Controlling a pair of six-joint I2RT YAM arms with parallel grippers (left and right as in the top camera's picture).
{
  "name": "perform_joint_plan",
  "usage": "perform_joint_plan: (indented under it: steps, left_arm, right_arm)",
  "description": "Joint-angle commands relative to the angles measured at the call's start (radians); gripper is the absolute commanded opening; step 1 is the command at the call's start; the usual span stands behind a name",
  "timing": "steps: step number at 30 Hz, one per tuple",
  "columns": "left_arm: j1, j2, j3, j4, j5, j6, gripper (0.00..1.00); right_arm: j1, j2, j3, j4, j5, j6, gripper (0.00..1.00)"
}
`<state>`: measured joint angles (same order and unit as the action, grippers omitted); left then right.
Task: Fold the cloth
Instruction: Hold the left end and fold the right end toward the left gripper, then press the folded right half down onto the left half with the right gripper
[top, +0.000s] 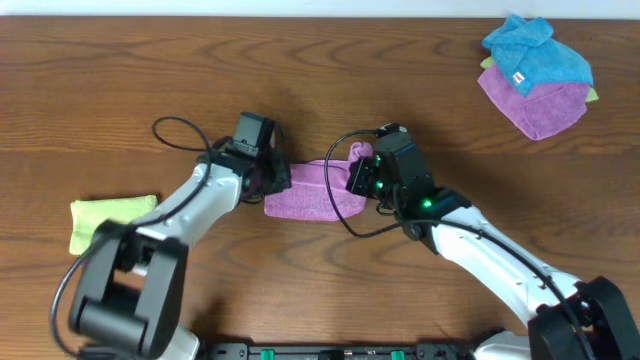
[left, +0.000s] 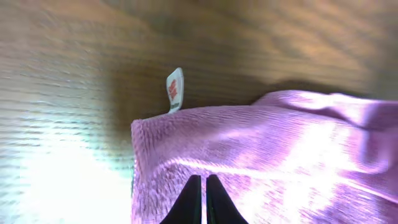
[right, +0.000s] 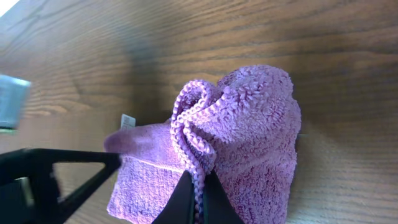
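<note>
Between both jaws — purple cloth (top: 305, 200), pinched

Brown wood table (top: 120, 80). Purple cloth (top: 310, 195) lay in middle, bunched up at right end. Yellow-green cloth (top: 100, 215) lay folded near left side. Far right corner had pile: blue cloth (top: 540, 55) on top of second purple cloth (top: 540, 108).

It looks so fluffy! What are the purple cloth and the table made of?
The purple cloth looks like soft, fuzzy microfibre terry: tiny loops and a stitched edge show. The table looks like smooth wood or wood-look laminate: grain lines show.
</note>
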<state>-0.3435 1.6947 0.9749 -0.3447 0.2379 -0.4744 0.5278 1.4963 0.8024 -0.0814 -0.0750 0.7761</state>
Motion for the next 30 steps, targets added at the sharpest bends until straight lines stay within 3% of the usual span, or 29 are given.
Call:
perform_joint_plan:
  steps: [1,17,30]
  left_arm:
    - [-0.003,-0.060,0.005,-0.027,-0.037,0.007,0.06]
    - [0.015,-0.262,0.005,-0.217,-0.138,0.006,0.06]
    - [0.114,-0.368,0.005,-0.366,-0.137,0.026,0.06]
  right_arm:
    - [0.024,-0.019,0.019,0.008,0.016,-0.014,0.01]
    - [0.096,-0.013,0.021,0.066,0.026,-0.010,0.01]
    - [0.187,0.182,0.200,0.043,0.025,-0.008,0.01]
